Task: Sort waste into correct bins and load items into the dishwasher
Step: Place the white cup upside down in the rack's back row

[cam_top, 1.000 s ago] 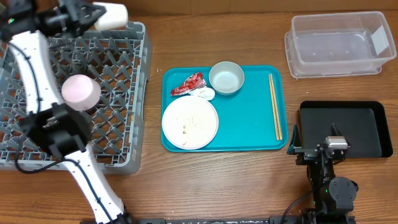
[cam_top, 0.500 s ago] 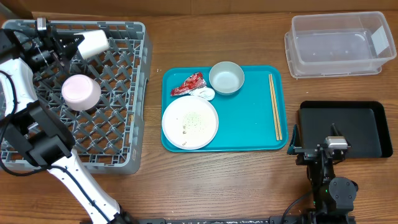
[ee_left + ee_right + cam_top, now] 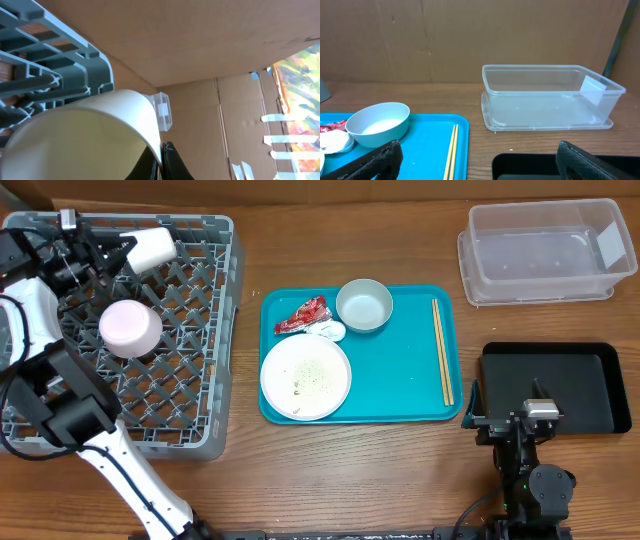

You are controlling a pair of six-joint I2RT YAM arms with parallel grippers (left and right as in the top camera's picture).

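My left gripper (image 3: 118,252) is shut on the rim of the white cup (image 3: 150,248), holding it on its side over the far part of the grey dish rack (image 3: 205,330); the cup fills the lower left of the left wrist view (image 3: 85,135). A pale bowl (image 3: 130,328) lies upside down in the rack. On the teal tray (image 3: 400,380) are the large white plate (image 3: 306,377) with rice crumbs, a round bowl (image 3: 364,305), a red wrapper (image 3: 302,315), a white scrap (image 3: 328,330) and wooden chopsticks (image 3: 442,350). My right gripper (image 3: 515,420) is open and empty at the front right. The right wrist view shows the bowl (image 3: 377,124) and chopsticks (image 3: 451,152).
The clear plastic tub (image 3: 545,250) stands at the back right, also in the right wrist view (image 3: 547,97). The black tray (image 3: 555,385) lies in front of it, beside my right arm. A cardboard wall stands behind the table.
My left gripper carried the white cup from beyond the rack's far edge down over the rack's far part, then held still. The right arm has not moved.
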